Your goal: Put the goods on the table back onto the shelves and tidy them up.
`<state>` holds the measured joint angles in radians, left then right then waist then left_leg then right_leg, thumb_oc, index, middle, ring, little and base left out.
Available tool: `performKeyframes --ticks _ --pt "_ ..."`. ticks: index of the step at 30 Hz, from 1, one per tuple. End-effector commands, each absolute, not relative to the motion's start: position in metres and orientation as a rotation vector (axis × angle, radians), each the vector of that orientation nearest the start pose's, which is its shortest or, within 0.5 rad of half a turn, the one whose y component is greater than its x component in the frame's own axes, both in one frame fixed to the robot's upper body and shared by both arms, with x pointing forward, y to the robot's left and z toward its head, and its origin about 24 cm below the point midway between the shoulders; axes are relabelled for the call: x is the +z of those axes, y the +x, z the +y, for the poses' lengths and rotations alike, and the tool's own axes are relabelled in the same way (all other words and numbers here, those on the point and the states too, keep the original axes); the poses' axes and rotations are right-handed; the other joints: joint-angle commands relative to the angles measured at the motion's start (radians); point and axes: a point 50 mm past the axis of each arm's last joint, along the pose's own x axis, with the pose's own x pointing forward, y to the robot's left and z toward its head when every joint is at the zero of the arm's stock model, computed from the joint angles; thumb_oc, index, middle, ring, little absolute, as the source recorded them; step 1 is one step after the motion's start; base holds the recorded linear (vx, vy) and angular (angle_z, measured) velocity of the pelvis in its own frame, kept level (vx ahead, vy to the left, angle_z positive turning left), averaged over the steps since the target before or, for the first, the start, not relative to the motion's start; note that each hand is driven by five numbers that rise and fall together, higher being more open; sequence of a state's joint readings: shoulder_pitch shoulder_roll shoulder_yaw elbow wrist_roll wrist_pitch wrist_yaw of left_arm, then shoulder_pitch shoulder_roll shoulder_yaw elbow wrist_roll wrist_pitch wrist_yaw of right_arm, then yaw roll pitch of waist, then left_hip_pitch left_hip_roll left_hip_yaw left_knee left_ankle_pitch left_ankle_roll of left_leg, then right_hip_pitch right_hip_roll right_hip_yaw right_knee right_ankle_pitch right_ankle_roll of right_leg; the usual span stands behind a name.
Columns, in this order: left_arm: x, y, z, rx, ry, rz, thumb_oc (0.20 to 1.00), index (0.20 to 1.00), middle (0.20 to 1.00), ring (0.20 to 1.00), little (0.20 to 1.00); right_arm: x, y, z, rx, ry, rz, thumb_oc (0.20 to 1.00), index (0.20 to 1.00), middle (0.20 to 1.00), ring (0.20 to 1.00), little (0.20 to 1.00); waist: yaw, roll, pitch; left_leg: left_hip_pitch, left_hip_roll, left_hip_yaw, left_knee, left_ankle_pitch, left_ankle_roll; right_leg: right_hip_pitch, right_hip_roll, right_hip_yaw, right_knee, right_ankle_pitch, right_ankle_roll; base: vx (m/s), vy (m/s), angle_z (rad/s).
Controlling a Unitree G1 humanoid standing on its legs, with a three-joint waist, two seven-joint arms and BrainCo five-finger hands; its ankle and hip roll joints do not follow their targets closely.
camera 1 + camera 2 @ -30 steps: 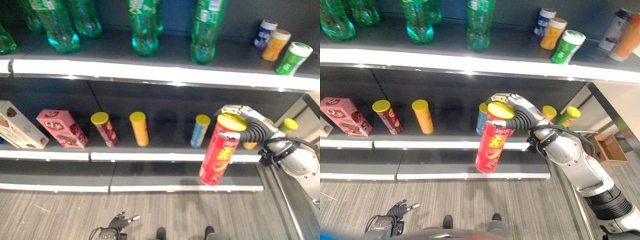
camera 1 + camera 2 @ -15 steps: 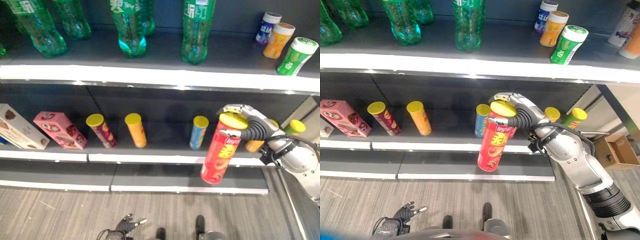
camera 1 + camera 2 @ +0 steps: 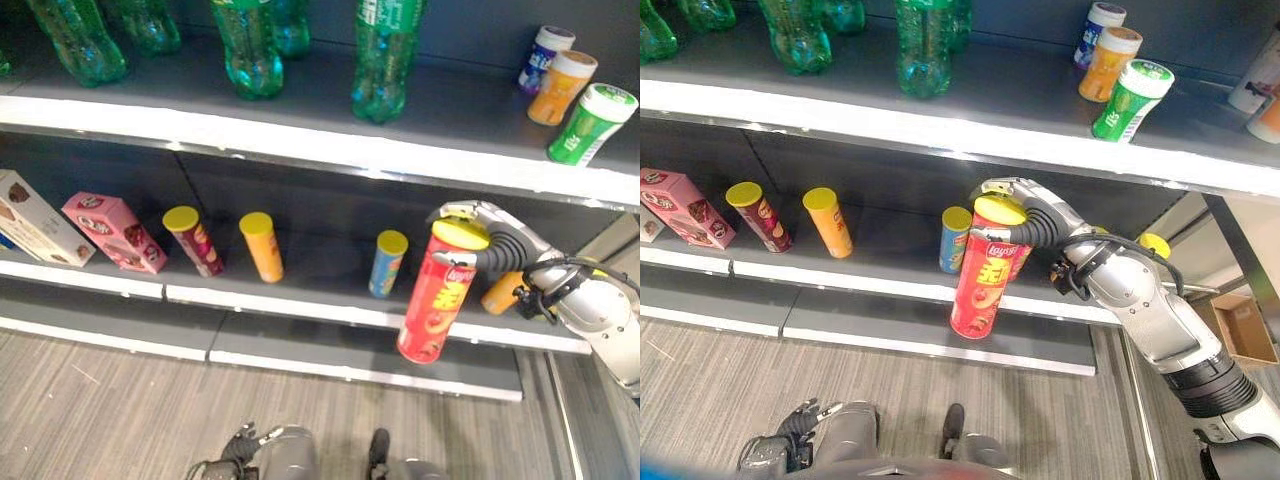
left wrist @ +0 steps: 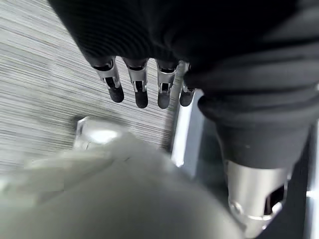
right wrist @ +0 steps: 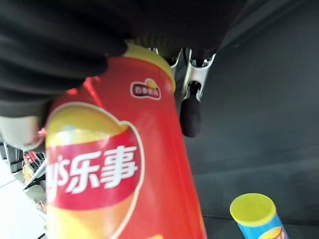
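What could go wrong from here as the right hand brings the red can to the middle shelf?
1. The right hand grips the red can only near its yellow lid, so the long body hanging below could swing or slip.
2. The can's bottom hangs below the middle shelf's front edge and could hit it.
3. The blue can stands close by and could be knocked over.

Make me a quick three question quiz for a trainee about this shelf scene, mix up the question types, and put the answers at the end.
1. True or false: the right hand grips the red can near its yellow lid.
2. Which stands nearest the red can on the middle shelf? A) pink box B) blue can C) maroon can
3. Fill in: the upper shelf holds green ____.

Key: 1 true; 2 B; 3 bottles.
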<state>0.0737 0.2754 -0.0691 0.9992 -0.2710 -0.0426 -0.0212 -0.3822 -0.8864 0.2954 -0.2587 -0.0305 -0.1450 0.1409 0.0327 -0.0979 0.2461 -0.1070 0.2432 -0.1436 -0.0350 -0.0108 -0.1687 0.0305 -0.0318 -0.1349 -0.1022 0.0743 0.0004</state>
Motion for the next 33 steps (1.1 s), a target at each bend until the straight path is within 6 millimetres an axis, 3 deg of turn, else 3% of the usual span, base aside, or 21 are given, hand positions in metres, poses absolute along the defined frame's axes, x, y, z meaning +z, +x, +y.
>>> performKeyframes --ticks 1,4,8,9,13,16,18,21,24,27,29,33 --pt "-0.139 0.120 0.251 0.214 0.058 0.964 1.000 1.000 1.000 1.000 1.000 0.212 0.265 -0.167 0.489 -0.928 -0.653 0.200 0.200 0.200 0.200 0.200 0.034 0.030 -0.080 0.017 -0.025 -0.016 -0.042 0.081 -0.002 0.086 -0.084 0.001 0.015 -0.144 0.140 0.24 0.290 -0.18" --pt "-0.140 0.120 0.252 0.218 0.065 0.976 1.000 1.000 1.000 1.000 1.000 0.206 0.267 -0.169 0.473 -0.949 -0.627 0.200 0.200 0.200 0.200 0.200 0.029 0.041 -0.091 0.028 -0.043 0.001 -0.039 0.072 0.000 0.089 -0.115 0.005 0.015 -0.134 0.152 0.16 0.255 -0.18" --pt "-0.136 0.129 0.255 0.190 0.131 0.965 1.000 1.000 1.000 1.000 1.000 0.200 0.268 -0.159 0.474 -0.954 -0.636 0.200 0.200 0.200 0.200 0.200 0.030 0.028 -0.096 0.044 -0.121 0.077 -0.037 0.040 0.044 0.057 -0.209 0.036 0.030 -0.074 0.194 0.17 0.409 -0.34" --pt "-0.132 0.136 0.259 0.208 0.142 0.937 1.000 1.000 1.000 1.000 1.000 0.200 0.272 -0.151 0.471 -0.986 -0.656 0.200 0.200 0.200 0.200 0.200 0.033 0.024 -0.092 0.051 -0.155 0.116 -0.052 0.019 0.064 0.017 -0.247 0.040 0.040 -0.040 0.220 0.08 0.338 -0.34" --pt "-0.129 0.140 0.263 0.221 0.147 0.923 1.000 1.000 1.000 1.000 1.000 0.200 0.275 -0.143 0.474 -1.011 -0.674 0.200 0.200 0.200 0.200 0.200 0.036 0.019 -0.086 0.053 -0.182 0.134 -0.052 0.001 0.089 -0.021 -0.273 0.056 0.070 -0.002 0.233 0.05 0.206 -0.25" --pt "-0.128 0.140 0.264 0.226 0.148 0.923 1.000 1.000 1.000 1.000 1.000 0.201 0.276 -0.138 0.478 -1.020 -0.689 0.200 0.200 0.200 0.200 0.200 0.040 0.019 -0.076 0.056 -0.185 0.148 -0.052 -0.005 0.102 -0.050 -0.274 0.053 0.106 0.009 0.230 0.00 0.055 -0.16" --pt "-0.127 0.143 0.266 0.226 0.157 0.916 1.000 1.000 1.000 1.000 1.000 0.206 0.278 -0.130 0.476 -1.017 -0.725 0.200 0.200 0.200 0.200 0.200 0.037 0.015 -0.054 0.058 -0.179 0.158 -0.052 -0.013 0.101 -0.087 -0.260 0.037 0.079 0.051 0.225 -0.03 -0.030 -0.20" --pt "-0.125 0.149 0.267 0.225 0.170 0.906 1.000 1.000 1.000 1.000 1.000 0.207 0.279 -0.128 0.442 -1.004 -0.745 0.200 0.200 0.200 0.200 0.200 0.034 0.017 -0.041 0.047 -0.175 0.156 -0.052 -0.002 0.095 -0.079 -0.249 0.051 0.025 0.032 0.228 0.00 -0.042 -0.27" --pt "-0.122 0.157 0.265 0.242 0.149 0.877 1.000 1.000 1.000 1.000 1.000 0.209 0.282 -0.132 0.377 -1.024 -0.760 0.200 0.200 0.200 0.200 0.200 0.032 0.018 -0.033 0.024 -0.155 0.146 -0.052 0.009 0.072 -0.091 -0.242 0.043 0.034 0.023 0.221 -0.02 -0.103 0.09" --pt "-0.122 0.157 0.265 0.243 0.149 0.877 1.000 1.000 1.000 1.000 1.000 0.209 0.282 -0.132 0.377 -1.024 -0.760 0.200 0.200 0.200 0.200 0.200 0.031 0.018 -0.034 0.023 -0.155 0.145 -0.052 0.009 0.072 -0.091 -0.242 0.043 0.034 0.022 0.221 0.00 -0.060 0.20" --pt "-0.121 0.168 0.252 0.225 0.131 0.853 1.000 1.000 1.000 1.000 1.000 0.212 0.287 -0.132 0.299 -1.045 -0.787 0.200 0.200 0.200 0.200 0.200 0.039 0.035 -0.013 -0.010 -0.131 0.114 -0.052 0.031 0.047 -0.086 -0.227 0.009 0.038 -0.006 0.208 -0.03 -0.227 0.00" --pt "-0.125 0.163 0.249 0.229 0.128 0.877 1.000 1.000 1.000 1.000 1.000 0.213 0.294 -0.130 0.256 -1.072 -0.807 0.200 0.200 0.200 0.200 0.200 0.046 0.055 0.005 -0.033 -0.120 0.095 -0.052 0.046 0.039 -0.086 -0.218 -0.024 0.044 -0.016 0.202 -0.02 -0.083 0.44"
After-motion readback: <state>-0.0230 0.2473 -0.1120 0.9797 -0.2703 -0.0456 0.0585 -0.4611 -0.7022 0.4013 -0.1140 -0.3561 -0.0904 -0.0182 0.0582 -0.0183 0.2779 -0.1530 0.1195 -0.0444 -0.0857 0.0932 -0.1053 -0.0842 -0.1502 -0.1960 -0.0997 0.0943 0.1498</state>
